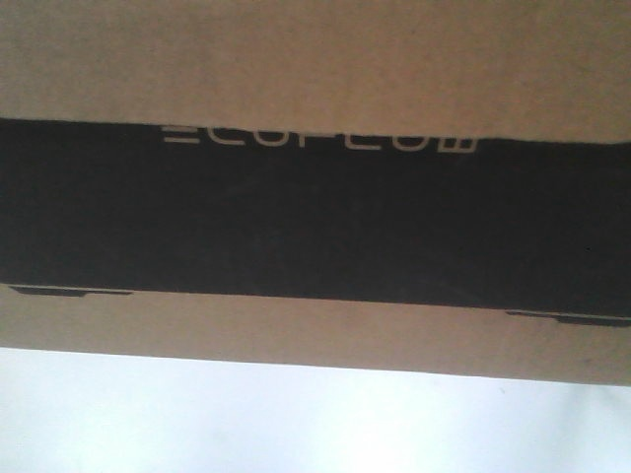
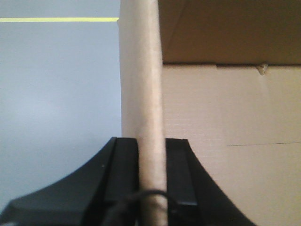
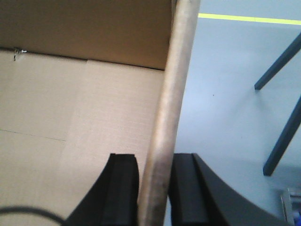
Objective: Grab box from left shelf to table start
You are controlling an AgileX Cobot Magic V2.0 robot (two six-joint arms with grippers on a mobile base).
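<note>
The brown cardboard box [image 1: 315, 59] fills the front view, its black panel with pale "ECOFLOW" lettering [image 1: 320, 139] facing me. Below it lies the floor [image 1: 296, 414]. In the left wrist view my left gripper [image 2: 150, 140] is shut on the box's upright side wall [image 2: 141, 84], one finger outside and one inside the open box [image 2: 235, 117]. My right gripper [image 3: 154, 156] is shut on the opposite wall [image 3: 174, 84], with the box's inner floor [image 3: 70, 103] to its left. The left shelf is out of view.
Outside the box, both wrist views show grey floor [image 2: 56, 94] crossed by a yellow line [image 2: 56, 20]. Dark slanted legs [image 3: 282, 136] stand on the floor to the right of the right gripper.
</note>
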